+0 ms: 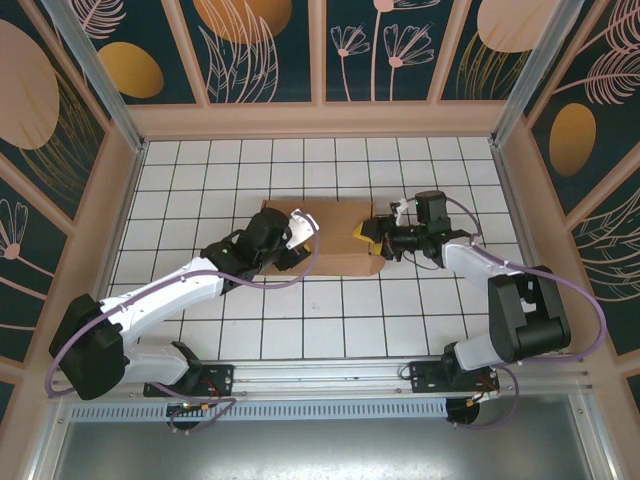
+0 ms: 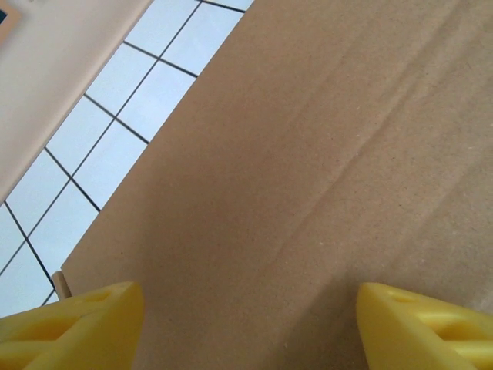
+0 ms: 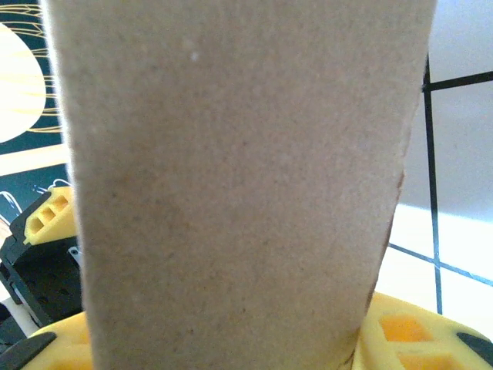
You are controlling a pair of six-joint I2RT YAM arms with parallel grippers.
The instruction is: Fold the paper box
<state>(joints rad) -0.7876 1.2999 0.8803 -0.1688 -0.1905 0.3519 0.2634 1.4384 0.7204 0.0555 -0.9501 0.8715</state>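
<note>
White tiles with dark grid lines are covering the table [image 1: 200, 310] we are looking down on. A pale beige rim [image 1: 115, 220] is running round it, and dark teal wall panels [image 1: 270, 50] with peach flowers and discs are closing it in on the left, far and right sides. At the near edge a metal rail [image 1: 330, 372] is carrying both bases.

Starting at the left, we are following the left arm [image 1: 170, 295] as it is reaching toward the middle of the table. There the left gripper [image 1: 297, 232] is hovering at the left end of the paper box [image 1: 340, 245]. Through its wrist camera we are seeing its yellow fingertips [image 2: 77, 327] standing wide apart with nothing pinched between them. Whether they are touching the cardboard we cannot tell.

The box is lying mid-table as a flat brown rectangle, with its left end hiding under that gripper.

At the box's right end the right gripper [image 1: 372, 240] is clamping it. In the right wrist view a cardboard panel is standing between the two yellow fingers [image 3: 412, 339] and blocking most of the scene behind. A yellow and black part [image 3: 42, 231] beside the panel is the left gripper.

Farther right, the right arm [image 1: 468, 262] is bending back toward its base.
</note>
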